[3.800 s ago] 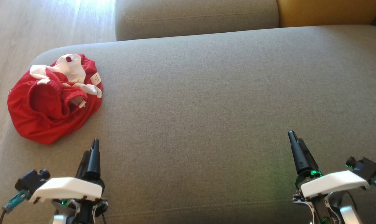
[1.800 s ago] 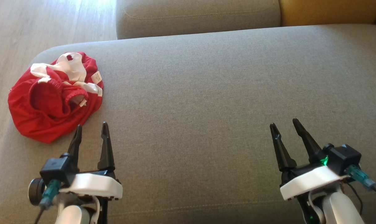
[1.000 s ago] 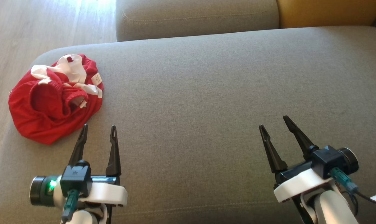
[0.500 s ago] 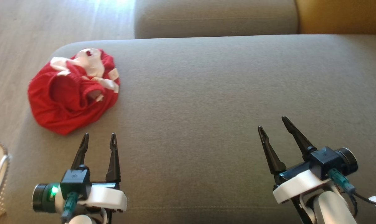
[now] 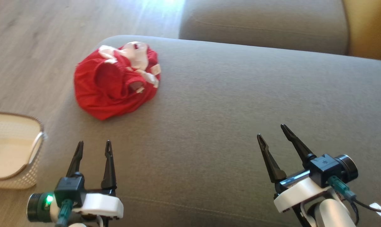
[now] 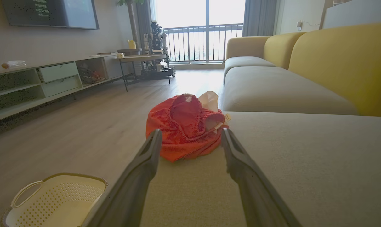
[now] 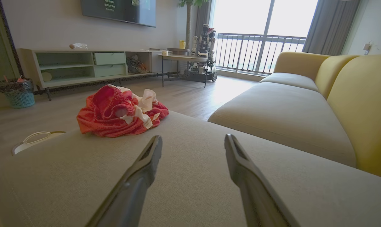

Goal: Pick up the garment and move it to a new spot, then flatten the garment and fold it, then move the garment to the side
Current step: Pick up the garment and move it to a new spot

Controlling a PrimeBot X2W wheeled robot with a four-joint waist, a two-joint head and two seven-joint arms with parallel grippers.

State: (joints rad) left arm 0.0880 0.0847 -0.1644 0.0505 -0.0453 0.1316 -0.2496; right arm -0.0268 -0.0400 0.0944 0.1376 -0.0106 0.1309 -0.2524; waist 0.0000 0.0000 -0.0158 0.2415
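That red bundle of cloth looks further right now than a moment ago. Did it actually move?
No. The red garment still lies at the same rounded corner of the grey cushion; the camera turned.

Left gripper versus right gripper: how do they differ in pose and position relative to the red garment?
The left gripper sits nearer the red garment, which lies straight ahead of it; the right gripper is farther off, with the garment away to its left. The left gripper points almost straight up the head view; the right gripper leans leftward. Shared: both have open, empty jaws over the grey cushion.
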